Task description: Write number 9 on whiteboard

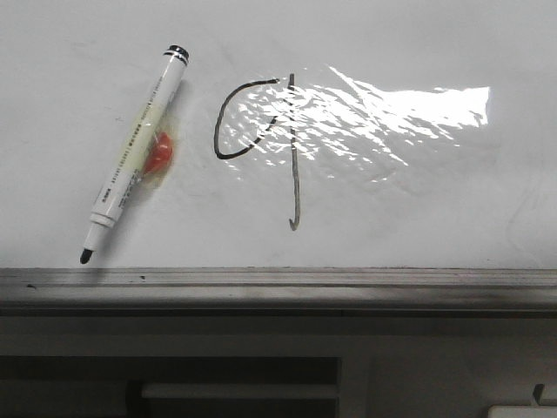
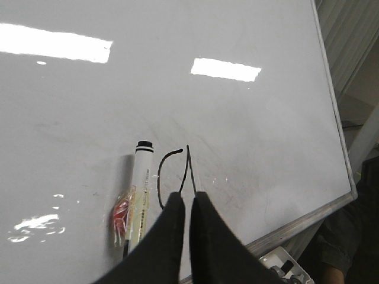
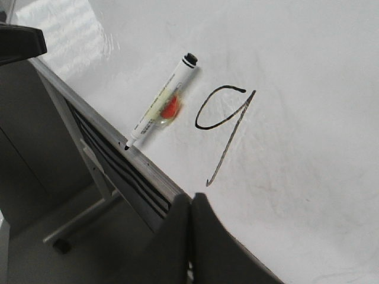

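Number 9 (image 1: 261, 144) — thin black line — drawn on whiteboard (image 1: 418, 218).

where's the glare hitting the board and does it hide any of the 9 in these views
Front view: a bright wrinkled glare patch lies across the number 9, washing out the loop's right part on the whiteboard. Left wrist view: two lamp reflections sit clear of the digit, but the left gripper covers its lower part. Right wrist view: no glare on it; the whole digit reads.
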